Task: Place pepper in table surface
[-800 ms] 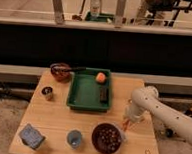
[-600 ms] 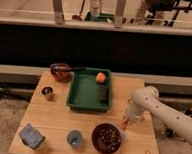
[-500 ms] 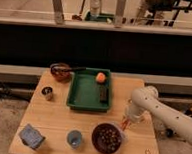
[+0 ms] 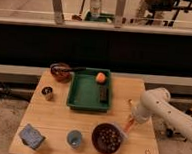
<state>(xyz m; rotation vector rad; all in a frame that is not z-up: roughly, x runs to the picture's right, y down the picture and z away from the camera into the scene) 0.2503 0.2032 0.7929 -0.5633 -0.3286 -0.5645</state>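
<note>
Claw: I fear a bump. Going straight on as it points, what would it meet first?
Probably the table surface just right of the dark bowl: the claw points down, pepper at its tip. Depth is unclear; the bowl's rim is possible.

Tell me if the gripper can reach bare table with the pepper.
Probably yes. The gripper hangs near the table's edge with the pepper at its tip. Bare table surface lies just below, though the dark bowl sits close beside that spot.
</note>
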